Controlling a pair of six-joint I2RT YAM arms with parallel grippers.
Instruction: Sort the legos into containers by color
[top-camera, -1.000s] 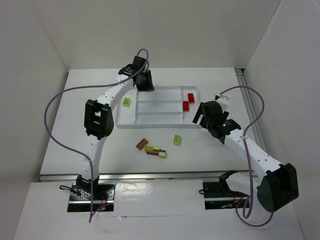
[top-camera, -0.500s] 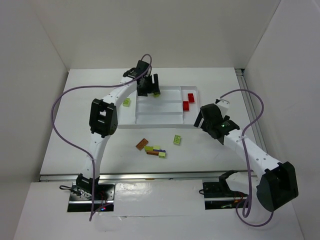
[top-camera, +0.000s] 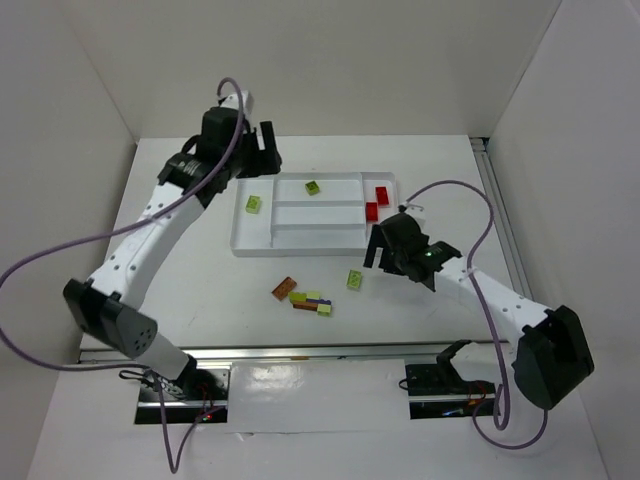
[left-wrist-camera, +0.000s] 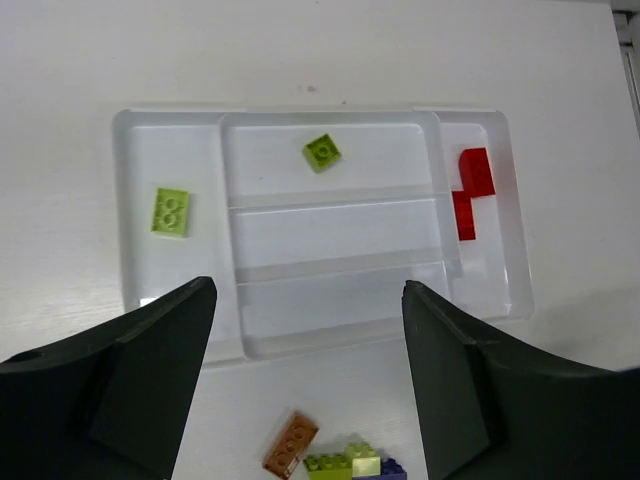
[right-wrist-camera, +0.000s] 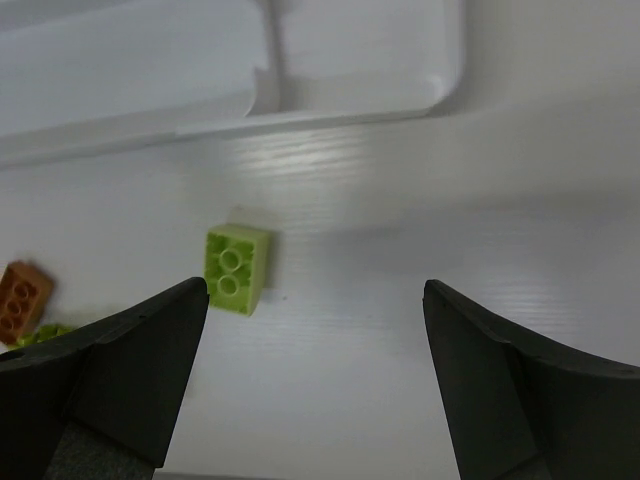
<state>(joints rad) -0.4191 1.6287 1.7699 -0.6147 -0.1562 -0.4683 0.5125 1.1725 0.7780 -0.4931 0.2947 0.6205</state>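
I see left pincer (left-wrist-camera: 308, 290) wide open, empty, over tray (left-wrist-camera: 170, 116); right pincer (right-wrist-camera: 315, 290) same, over a lime lego (right-wrist-camera: 238, 268).

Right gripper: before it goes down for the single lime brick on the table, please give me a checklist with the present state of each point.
1. Right gripper open and empty: ok.
2. Lime brick centred between its fingers: not ok, it lies beside one finger.
3. Lime brick apart from the brown brick: ok.
4. Left gripper open, empty, raised clear of the tray: ok.
5. One section for green: not ok, the left-end green brick and the far green brick sit in different sections.
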